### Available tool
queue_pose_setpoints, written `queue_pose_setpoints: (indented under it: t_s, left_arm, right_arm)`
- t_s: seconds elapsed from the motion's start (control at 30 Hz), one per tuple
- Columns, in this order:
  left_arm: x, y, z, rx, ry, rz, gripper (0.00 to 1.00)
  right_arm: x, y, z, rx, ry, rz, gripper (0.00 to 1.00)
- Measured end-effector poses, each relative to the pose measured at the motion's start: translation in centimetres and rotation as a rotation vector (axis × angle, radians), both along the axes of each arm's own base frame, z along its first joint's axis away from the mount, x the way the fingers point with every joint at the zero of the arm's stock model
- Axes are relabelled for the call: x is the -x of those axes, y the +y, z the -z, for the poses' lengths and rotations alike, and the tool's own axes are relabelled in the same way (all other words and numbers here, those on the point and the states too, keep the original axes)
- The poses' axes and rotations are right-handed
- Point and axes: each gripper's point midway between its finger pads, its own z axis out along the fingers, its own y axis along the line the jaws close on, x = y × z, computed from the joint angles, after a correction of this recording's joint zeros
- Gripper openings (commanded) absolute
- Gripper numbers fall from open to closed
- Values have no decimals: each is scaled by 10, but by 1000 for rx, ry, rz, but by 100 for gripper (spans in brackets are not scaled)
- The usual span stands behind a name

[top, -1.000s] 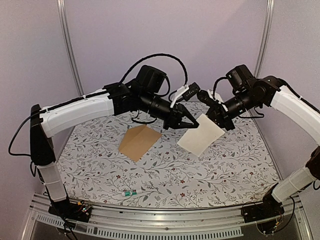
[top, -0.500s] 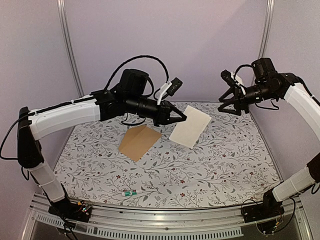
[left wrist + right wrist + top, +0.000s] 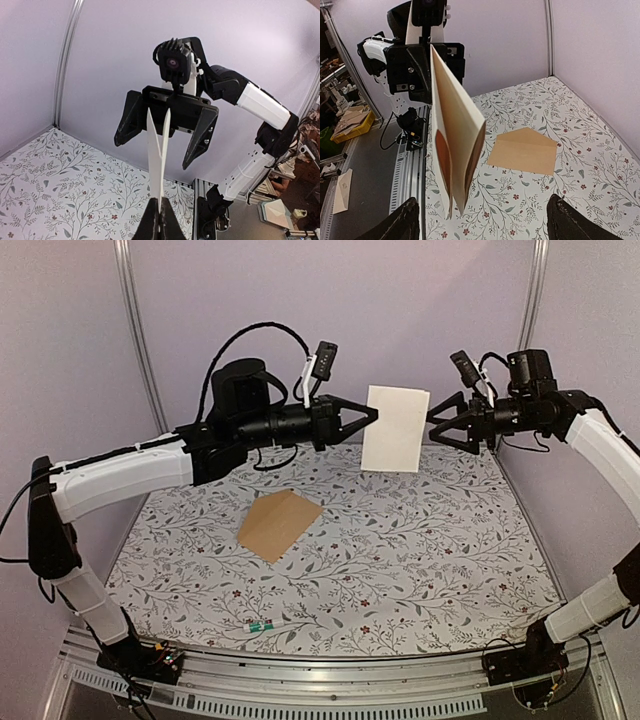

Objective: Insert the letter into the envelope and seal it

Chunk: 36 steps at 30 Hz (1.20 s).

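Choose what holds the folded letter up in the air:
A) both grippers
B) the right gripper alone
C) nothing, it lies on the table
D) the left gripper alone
D: the left gripper pinches one edge of the letter, while the right gripper stands open, not clamped on it.

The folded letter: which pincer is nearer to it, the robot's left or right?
Left. The left pincer is shut on one edge of the letter, holding it upright in the air; the right pincer stands open off the opposite edge.
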Motion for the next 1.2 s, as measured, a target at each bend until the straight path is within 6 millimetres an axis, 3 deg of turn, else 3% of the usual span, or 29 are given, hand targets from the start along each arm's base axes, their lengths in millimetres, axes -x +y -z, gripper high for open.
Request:
queue_pose_setpoints:
  t_s: [0.17,0.33,0.53,0.73,0.77,0.93,1.03,1.2]
  left_arm:
    - [0,0,-14,62,11,2,0]
    - [-3,-3,-11,71,34,3,0]
    - [-5,-6,-5,68,62,3,0]
    - [-6,-6,-7,80,70,5,0]
    - [-6,-5,-7,82,74,3,2]
    - [-14,-2,-5,79,93,-19,39]
    - [-27,4,5,46,119,-68,52]
    - [-69,32,46,-90,188,-255,55]
  right_arm:
    - [12,18,-13,-73,46,-82,80]
    - [19,28,-14,-119,122,-131,67]
    - [19,31,-18,-153,181,-152,30]
    - [16,33,-19,-169,231,-154,7]
    - [14,33,-18,-171,245,-150,0]
    - [12,32,-18,-173,253,-142,0]
    - [3,26,-15,-167,249,-103,0]
    - [-25,2,15,-57,179,66,0]
